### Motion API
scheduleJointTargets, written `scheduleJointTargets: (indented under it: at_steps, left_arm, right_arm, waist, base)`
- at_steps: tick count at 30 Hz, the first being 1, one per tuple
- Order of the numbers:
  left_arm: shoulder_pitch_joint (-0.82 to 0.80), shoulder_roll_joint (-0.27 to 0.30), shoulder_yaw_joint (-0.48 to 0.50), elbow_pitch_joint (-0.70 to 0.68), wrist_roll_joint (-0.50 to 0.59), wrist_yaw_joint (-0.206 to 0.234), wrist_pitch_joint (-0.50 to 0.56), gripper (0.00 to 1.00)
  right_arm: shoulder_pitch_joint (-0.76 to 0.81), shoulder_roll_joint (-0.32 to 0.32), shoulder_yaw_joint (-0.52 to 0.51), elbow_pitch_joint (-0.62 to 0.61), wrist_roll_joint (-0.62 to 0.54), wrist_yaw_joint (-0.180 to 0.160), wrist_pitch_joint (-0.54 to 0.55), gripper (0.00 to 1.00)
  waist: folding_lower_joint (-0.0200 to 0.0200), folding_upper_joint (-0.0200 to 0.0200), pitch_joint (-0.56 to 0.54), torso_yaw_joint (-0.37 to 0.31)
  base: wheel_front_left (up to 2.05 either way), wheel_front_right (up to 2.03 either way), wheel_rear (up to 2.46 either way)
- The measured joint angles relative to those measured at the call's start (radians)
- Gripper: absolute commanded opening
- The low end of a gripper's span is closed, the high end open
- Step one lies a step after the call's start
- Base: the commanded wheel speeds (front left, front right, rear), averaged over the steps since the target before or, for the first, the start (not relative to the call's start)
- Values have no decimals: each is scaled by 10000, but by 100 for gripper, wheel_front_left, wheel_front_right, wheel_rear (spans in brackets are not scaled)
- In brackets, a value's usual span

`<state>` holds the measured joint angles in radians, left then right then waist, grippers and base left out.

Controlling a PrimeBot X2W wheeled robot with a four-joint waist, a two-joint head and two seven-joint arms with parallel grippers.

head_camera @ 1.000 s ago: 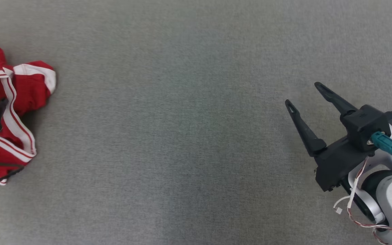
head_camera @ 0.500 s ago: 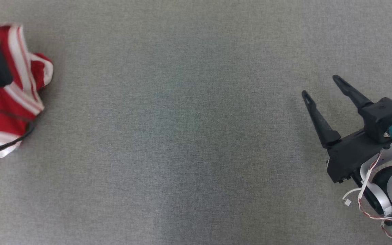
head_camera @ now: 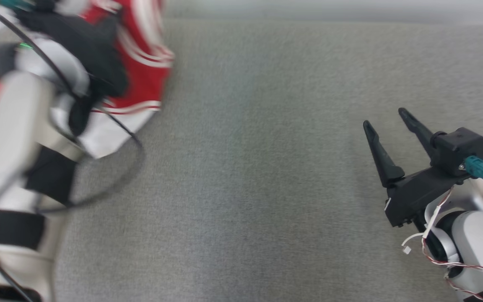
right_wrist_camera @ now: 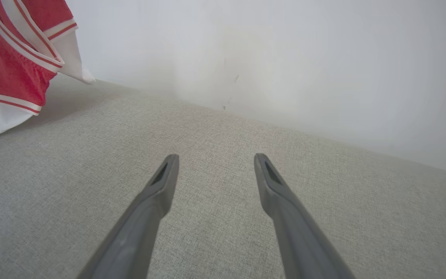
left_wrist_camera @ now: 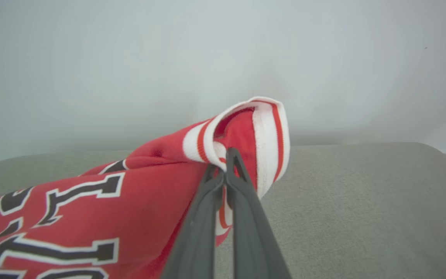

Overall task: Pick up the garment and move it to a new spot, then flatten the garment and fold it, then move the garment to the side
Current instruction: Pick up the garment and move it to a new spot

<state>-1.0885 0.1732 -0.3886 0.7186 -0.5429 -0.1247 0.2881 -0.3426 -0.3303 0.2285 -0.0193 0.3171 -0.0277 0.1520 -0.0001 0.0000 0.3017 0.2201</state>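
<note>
The garment [head_camera: 143, 63] is a red jersey with white stripes and black lettering [left_wrist_camera: 91, 209]. It hangs lifted at the upper left of the head view, blurred with motion, behind my pale left forearm [head_camera: 11, 126]. In the left wrist view my left gripper [left_wrist_camera: 223, 162] is shut on a striped edge of the garment, fingers pressed together. My right gripper [head_camera: 386, 117] stands open over the grey surface at the right, nothing between its fingers [right_wrist_camera: 165, 182]. The garment [right_wrist_camera: 14, 66] hangs at the upper left of the right wrist view.
A grey fabric surface [head_camera: 245, 188] spreads across the head view. A pale wall [right_wrist_camera: 285, 58] rises behind its far edge. A black cable [head_camera: 124, 138] loops off my left arm.
My left gripper has shut on the garment and lifted it, swinging it up and rightward. The head camera has shifted. My right gripper stays open in much the same place.
</note>
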Motion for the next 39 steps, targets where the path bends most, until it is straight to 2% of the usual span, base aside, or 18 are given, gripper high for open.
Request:
scheduleJointTargets:
  at_steps: [3, 11, 20, 27, 31, 34, 39]
  left_arm:
    - [690, -178, -790, -834, -558, 0, -40, 0]
    - [2090, -19, -1894, -2558, -1643, 0, 79, 0]
    - [2300, -487, -2897, -3559, -2226, 0, 316, 0]
    - [2445, -976, -3032, -3593, -2313, 0, 320, 0]
    - [2427, -1047, -3229, -3367, -2052, 33, 265, 0]
    - [2223, -1047, -3354, -2859, -1590, 159, 127, 0]
    - [1938, -1133, -3590, -1753, -1333, 117, -297, 0]
  right_arm:
    - [14, 209, 44, 393, 144, -23, -209, 100]
    - [455, 462, -19, 677, 261, -173, -608, 100]
    - [908, 569, -107, 769, 336, -263, -1012, 100]
    - [1006, 721, -92, 767, 355, -265, -1258, 100]
    - [963, 780, 33, 756, 362, -245, -1304, 100]
    - [800, 961, 198, 734, 366, -159, -1360, 100]
    - [552, 1185, 395, 819, 435, -69, -1450, 100]
  waist:
    - [0, 0, -299, -173]
    - [-1, 0, -788, -983]
    - [-1, -1, -1121, -2299]
    - [1, 0, -1180, -3362]
    - [1, 0, -1115, -3964]
    - [1, 0, -1011, -4407]
    - [1, 0, -723, -5070]
  base:
    - [0, 0, 0]
    - [0, 0, 0]
    - [0, 0, 0]
    - [0, 0, 0]
    - [0, 0, 0]
    - [0, 0, 0]
    - [0, 0, 0]
